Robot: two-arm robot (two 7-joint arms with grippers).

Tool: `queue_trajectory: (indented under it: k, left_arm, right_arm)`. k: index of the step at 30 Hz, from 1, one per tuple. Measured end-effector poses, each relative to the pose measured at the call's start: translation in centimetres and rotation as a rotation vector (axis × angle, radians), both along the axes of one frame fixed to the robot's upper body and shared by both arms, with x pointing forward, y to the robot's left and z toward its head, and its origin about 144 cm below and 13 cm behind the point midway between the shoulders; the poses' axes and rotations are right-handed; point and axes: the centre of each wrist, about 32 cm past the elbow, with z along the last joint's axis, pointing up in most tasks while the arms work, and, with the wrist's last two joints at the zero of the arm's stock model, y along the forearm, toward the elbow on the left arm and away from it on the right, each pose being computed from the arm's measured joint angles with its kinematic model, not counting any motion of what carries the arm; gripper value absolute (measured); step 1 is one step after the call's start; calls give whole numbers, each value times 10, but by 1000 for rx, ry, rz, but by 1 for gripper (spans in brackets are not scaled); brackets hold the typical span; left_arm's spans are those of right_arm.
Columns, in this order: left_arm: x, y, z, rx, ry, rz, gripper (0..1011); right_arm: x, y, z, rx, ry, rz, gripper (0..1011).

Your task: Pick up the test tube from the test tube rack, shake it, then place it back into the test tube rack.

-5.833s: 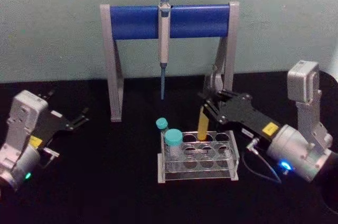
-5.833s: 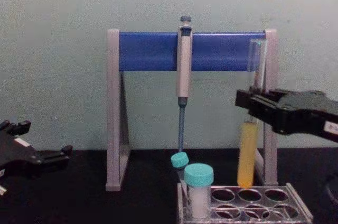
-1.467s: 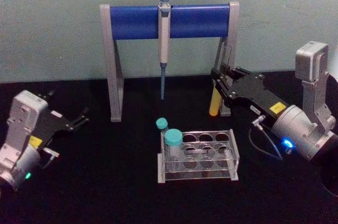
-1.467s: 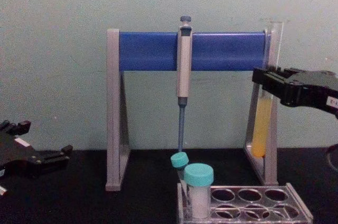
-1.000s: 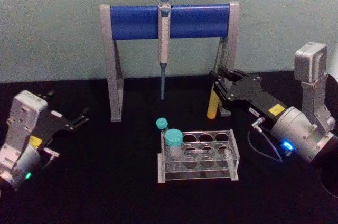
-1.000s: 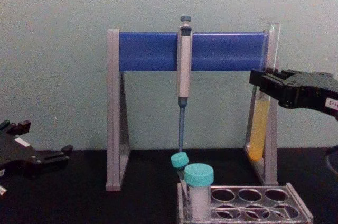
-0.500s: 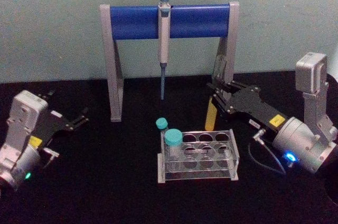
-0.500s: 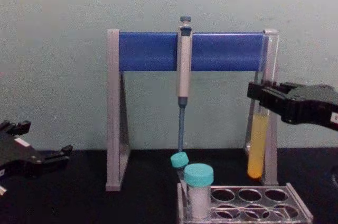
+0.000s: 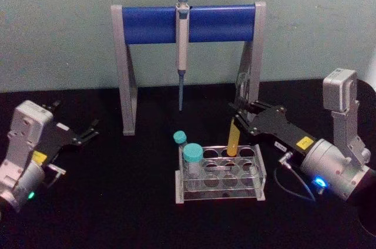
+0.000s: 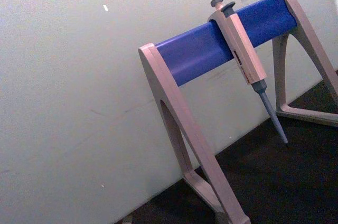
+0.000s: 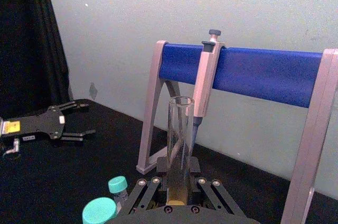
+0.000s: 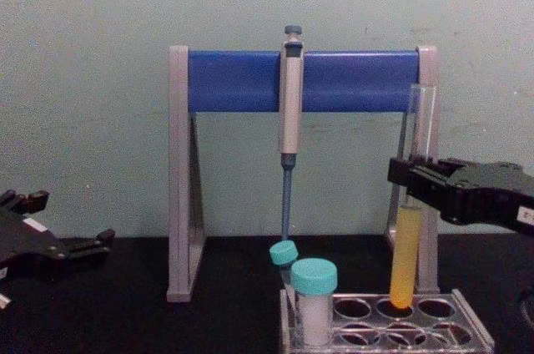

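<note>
Gripping test tube (image 9: 233, 138) upright, right claw (image 9: 238, 120) clamped at mid-length; round bottom at back-row hole of test tube rack (image 9: 258, 171). Left claw (image 9: 89, 130) parked far left, fingers apart, empty.

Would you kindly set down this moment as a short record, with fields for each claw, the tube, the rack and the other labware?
Right claw: shut on the test tube, holding it upright over the rack
Test tube: yellow-orange liquid in its lower part; bottom at the mouth of a far-row hole, not yet released
Left claw: open, parked at the robot's left, apart from the rack
Vials: two, teal-capped, at the rack's left end
Pipette: hanging on the stand
</note>
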Motion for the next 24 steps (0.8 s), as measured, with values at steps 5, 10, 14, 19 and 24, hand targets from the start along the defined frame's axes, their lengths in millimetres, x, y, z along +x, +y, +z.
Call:
queue_trajectory:
  k: [5, 10, 14, 19, 24]
  left_arm:
    - [0, 0, 0, 0, 0, 0, 1010]
    - [0, 0, 0, 0, 0, 0, 1010]
    - [0, 0, 0, 0, 0, 0, 1009]
    - [0, 0, 0, 0, 0, 0, 1010]
    - [0, 0, 0, 0, 0, 0, 1010]
  right_arm:
    - [2, 1, -2, -4, -1, -2, 229]
    - [3, 2, -4, -8, -2, -2, 229]
    - [3, 3, -6, -16, -2, 2, 229]
    - [3, 4, -9, -23, 2, 2, 229]
    - [4, 4, -14, -27, 14, -3, 229]
